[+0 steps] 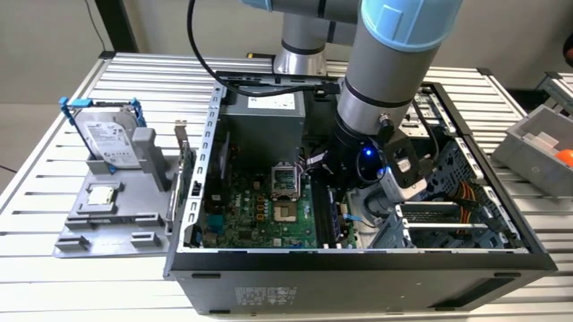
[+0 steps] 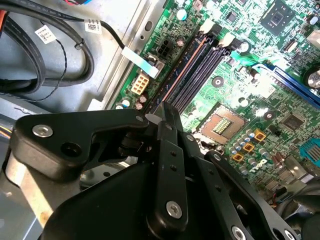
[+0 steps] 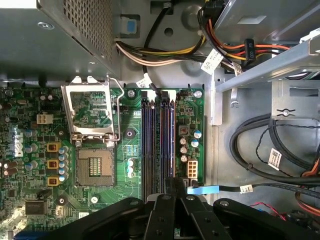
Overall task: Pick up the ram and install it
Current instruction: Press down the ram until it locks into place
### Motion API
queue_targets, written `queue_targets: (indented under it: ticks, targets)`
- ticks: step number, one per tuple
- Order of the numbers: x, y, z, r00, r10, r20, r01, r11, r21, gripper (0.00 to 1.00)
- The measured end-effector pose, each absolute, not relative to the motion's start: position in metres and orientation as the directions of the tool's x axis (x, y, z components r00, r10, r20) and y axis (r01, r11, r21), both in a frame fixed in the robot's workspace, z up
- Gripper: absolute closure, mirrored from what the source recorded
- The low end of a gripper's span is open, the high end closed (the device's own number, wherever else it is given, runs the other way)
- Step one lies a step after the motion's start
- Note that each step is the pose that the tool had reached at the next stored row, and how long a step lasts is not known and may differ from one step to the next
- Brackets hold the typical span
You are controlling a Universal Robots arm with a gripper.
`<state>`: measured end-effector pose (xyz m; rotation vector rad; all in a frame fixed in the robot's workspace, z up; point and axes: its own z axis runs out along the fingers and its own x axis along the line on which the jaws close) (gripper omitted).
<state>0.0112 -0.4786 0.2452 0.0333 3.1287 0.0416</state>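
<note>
Hovering low inside the case, the gripper [image 3: 172,192] has its fingers [image 2: 170,125] pressed together on the ram's [image 3: 166,145] top edge. Ram stands upright in a motherboard slot [image 3: 146,145]; pick done, full seating can't be confirmed.

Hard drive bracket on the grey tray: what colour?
Blue, best seen in the exterior view: the bracket frames the silver hard drive.

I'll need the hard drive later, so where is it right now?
The hard drive stands in its blue bracket on the grey tray, at the exterior view's left, outside the computer case, with the processor chip lying nearby.
</note>
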Motion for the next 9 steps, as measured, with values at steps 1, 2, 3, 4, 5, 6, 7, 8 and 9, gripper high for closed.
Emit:
queue_targets:
  ticks: [1, 2, 3, 4, 5, 6, 7, 8, 9]
  targets:
    - [0.0112, -0.4786, 0.2452, -1.000, 0.021, -0.012, 0.021, 0.999, 0.027, 1.00]
    - [0.0112, -0.4786, 0.2452, -1.000, 0.021, -0.012, 0.021, 0.999, 0.027, 1.00]
    - [0.0112, -0.4786, 0.2452, -1.000, 0.021, -0.012, 0.021, 0.999, 0.027, 1.00]
    - [0.0112, -0.4786, 0.2452, -1.000, 0.021, -0.012, 0.021, 0.999, 0.027, 1.00]
    - [0.0112, -0.4786, 0.2452, -1.000, 0.021, -0.012, 0.021, 0.999, 0.027, 1.00]
    - [0.0112, -0.4786, 0.2452, -1.000, 0.021, -0.012, 0.021, 0.999, 0.027, 1.00]
    - [0.0112, -0.4786, 0.2452, -1.000, 0.021, -0.012, 0.021, 0.999, 0.027, 1.00]
    - [0.0112, -0.4786, 0.2453, -1.000, 0.022, -0.012, 0.021, 0.999, 0.027, 1.00]
    - [0.0112, -0.4786, 0.2453, -1.000, 0.021, -0.012, 0.021, 0.999, 0.027, 1.00]
